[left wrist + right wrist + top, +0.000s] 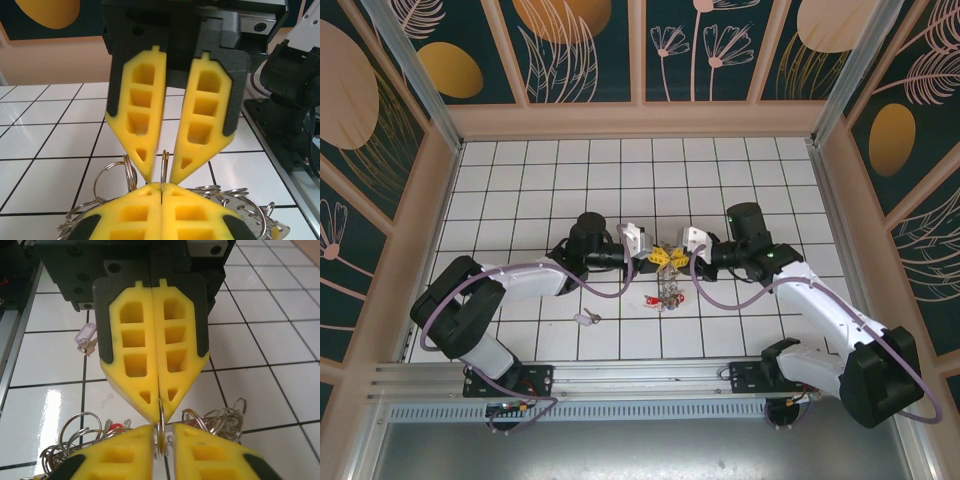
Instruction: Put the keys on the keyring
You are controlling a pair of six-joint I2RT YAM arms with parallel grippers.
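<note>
My two grippers meet tip to tip above the middle of the floor. The left gripper [658,257] [161,185] is shut on the keyring [164,162], a thin double-wire metal ring seen edge-on. The right gripper [678,257] [163,429] faces it with its yellow fingers a little apart. The keyring [161,440] stands in that gap, and no pad is pressed on it. A bunch of keys [665,293] and smaller rings [107,180] hangs below the grippers, one with a red tag [116,427].
A single key with a pale lilac tag [586,318] [86,337] lies on the white tiled floor left of the bunch. Dark teal walls [640,118] with peach frames close in the floor. The arm bases sit on the rail [640,378] at the near edge.
</note>
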